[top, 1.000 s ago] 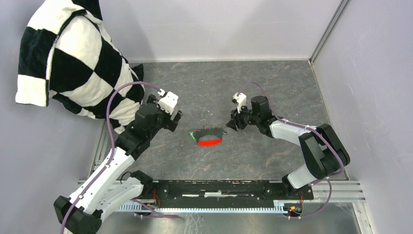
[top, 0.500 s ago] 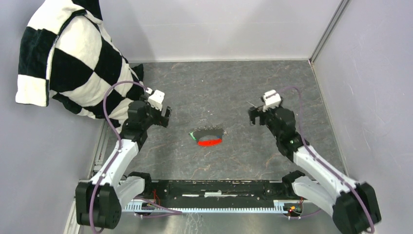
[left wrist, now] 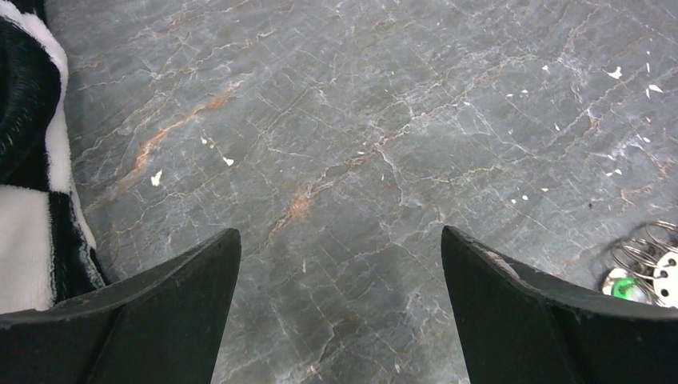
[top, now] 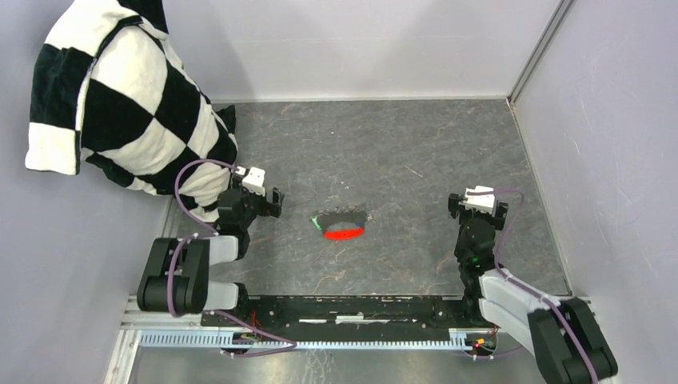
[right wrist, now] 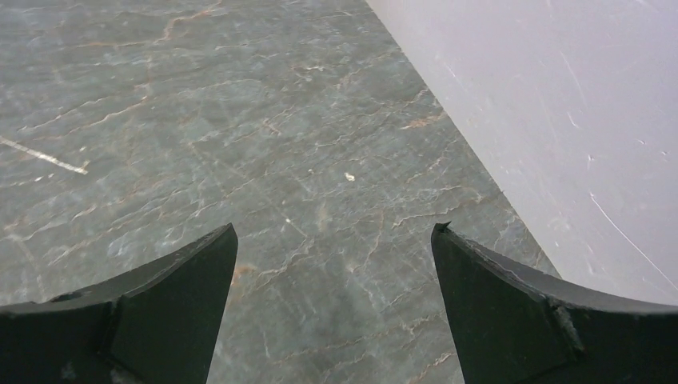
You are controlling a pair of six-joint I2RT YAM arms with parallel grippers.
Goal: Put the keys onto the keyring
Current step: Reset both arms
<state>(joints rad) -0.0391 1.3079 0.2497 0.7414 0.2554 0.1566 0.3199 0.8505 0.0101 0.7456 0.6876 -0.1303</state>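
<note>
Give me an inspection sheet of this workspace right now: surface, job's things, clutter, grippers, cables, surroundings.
Surface: grey veined table, small white flecks on it.
Job's things: keyring with red tag lies mid-table; green key at its left end; blue key not made out.
Clutter: black-and-white checked cloth at the far left corner.
Grippers: left gripper and right gripper both open, empty, away from the keyring.
Cables: purple cables loop along both arms, clear of the keyring.
Surroundings: plain grey walls on three sides.

One keyring [top: 344, 233], one cloth [top: 120, 96], two claws [left wrist: 337, 232] [right wrist: 333, 228]
</note>
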